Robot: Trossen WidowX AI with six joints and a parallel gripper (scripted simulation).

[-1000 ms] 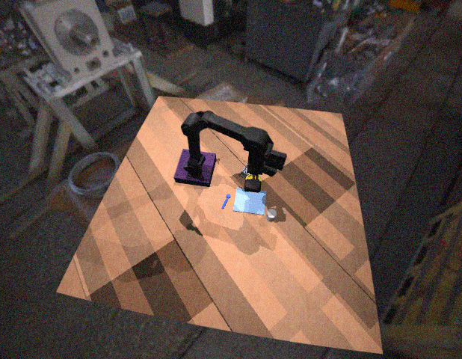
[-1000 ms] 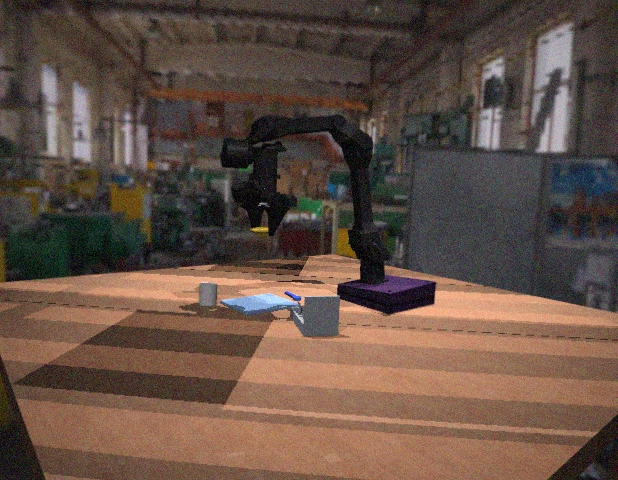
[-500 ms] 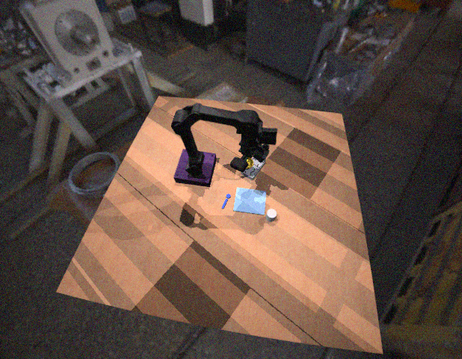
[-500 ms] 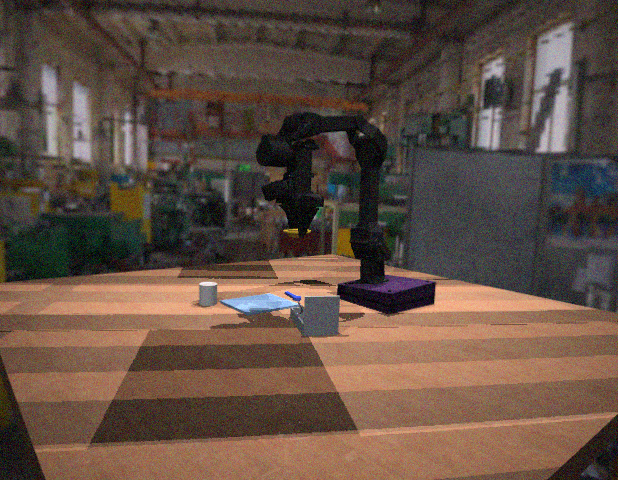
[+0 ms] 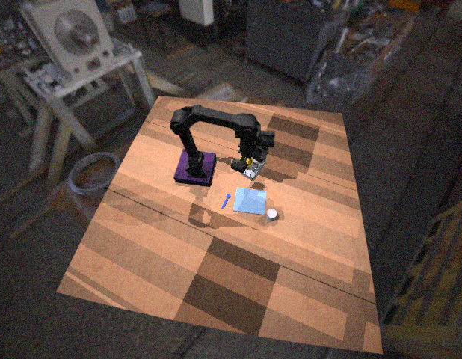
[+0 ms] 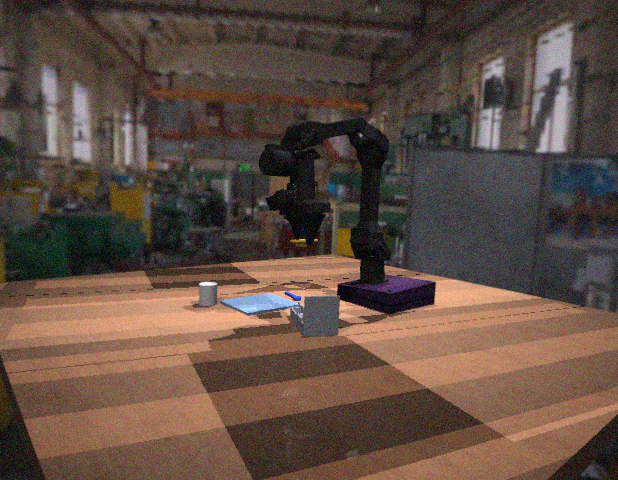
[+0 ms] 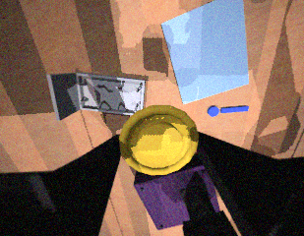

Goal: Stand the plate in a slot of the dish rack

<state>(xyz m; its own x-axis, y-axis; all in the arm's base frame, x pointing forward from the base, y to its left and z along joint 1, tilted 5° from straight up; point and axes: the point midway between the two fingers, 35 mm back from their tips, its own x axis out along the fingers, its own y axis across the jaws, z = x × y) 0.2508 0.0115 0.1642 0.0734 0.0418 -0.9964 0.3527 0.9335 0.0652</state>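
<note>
- My purple base block (image 5: pixel 195 167) sits at the left of the top view, bolted to the striped wooden table (image 5: pixel 231 270), and my black arm (image 5: pixel 217 120) arches up from it and over to the right.
- Just right of the base, near the middle of the table, lies a small blue spoon (image 5: pixel 226 200), its bowl end pointing toward me.
- Touching nothing, the light blue square mat (image 5: pixel 250 200) lies flat just right of the spoon.
- Above the mat in the top view, my gripper (image 5: pixel 244 161) hangs in the air, pointing down, fingers clenched on the yellow plate (image 7: pixel 158 139).
- In the wrist view the plate is round, its hollow face turned to the camera, pinched at its rim between my two dark fingers; it is lifted well off the table.
- The grey dish rack (image 7: pixel 98 94) stands on the table right under my wrist; in the wrist view it sits just up and left of the plate, with its rails showing.
- From the exterior view the rack (image 6: pixel 317 314) shows a plain grey wall.
- Farthest right in the top view, a small white cup (image 5: pixel 271 213) stands upright beside the mat's corner.
</note>
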